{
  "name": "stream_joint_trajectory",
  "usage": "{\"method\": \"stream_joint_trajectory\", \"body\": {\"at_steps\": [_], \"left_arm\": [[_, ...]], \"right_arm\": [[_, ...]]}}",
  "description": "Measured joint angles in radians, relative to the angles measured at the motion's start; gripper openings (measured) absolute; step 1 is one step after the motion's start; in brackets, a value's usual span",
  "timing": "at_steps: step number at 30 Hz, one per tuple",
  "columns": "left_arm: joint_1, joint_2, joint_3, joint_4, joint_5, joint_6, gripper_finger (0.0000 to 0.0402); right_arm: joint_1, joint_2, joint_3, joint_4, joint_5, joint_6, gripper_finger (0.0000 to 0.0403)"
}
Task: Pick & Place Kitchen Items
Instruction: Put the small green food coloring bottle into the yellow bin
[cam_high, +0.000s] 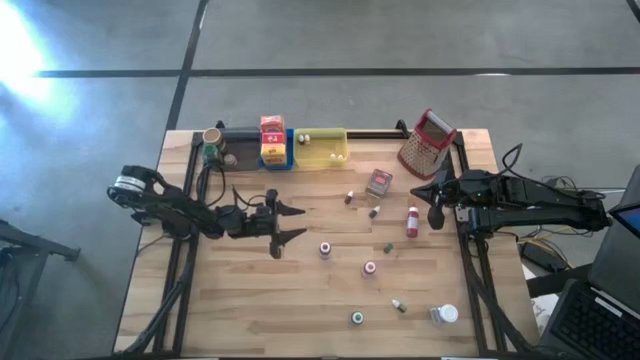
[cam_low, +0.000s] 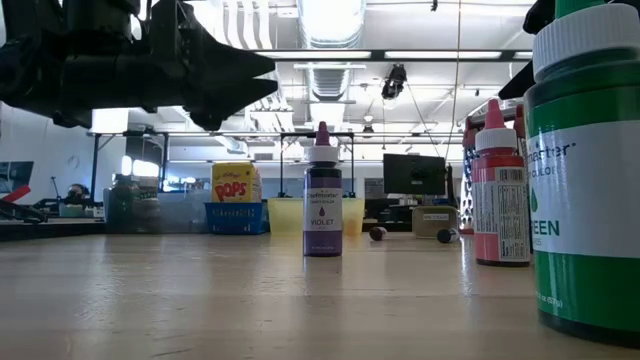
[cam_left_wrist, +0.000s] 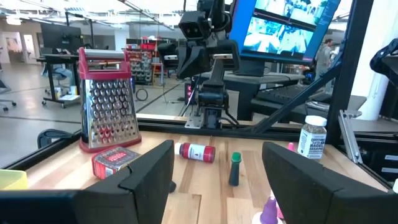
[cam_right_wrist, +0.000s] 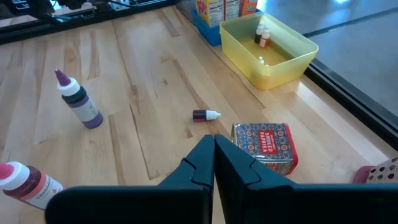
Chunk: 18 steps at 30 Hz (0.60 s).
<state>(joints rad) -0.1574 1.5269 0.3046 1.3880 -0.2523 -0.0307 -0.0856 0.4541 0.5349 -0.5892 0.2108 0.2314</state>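
Kitchen items (cam_high: 371, 267) are lying scattered across the table's right half. The left gripper (cam_high: 292, 222) is hovering spread and empty left of the violet bottle (cam_high: 325, 249); closing off-centre risks toppling it. The right gripper (cam_high: 436, 198) is waiting clenched, empty.

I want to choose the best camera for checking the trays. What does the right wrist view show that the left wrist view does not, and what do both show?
Only the right wrist view shows the tiny bottles inside the yellow tray, the violet bottle standing upright, and the shut right gripper.

Only the left wrist view shows a red bottle lying on its side, a dark green-capped bottle, a white-lidded jar, and the open left gripper.

Both show the red paprika tin, the yellow tray, the grater and the wooden table.
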Motion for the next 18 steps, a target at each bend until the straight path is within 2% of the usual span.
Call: {"method": "stream_joint_trajectory", "body": {"at_steps": [18], "left_arm": [[0.0, 0.0, 0.0, -0.047, 0.0, 0.0, 0.025]], "right_arm": [[-0.001, 0.001, 0.0, 0.002, 0.009, 0.0, 0.0008]]}}
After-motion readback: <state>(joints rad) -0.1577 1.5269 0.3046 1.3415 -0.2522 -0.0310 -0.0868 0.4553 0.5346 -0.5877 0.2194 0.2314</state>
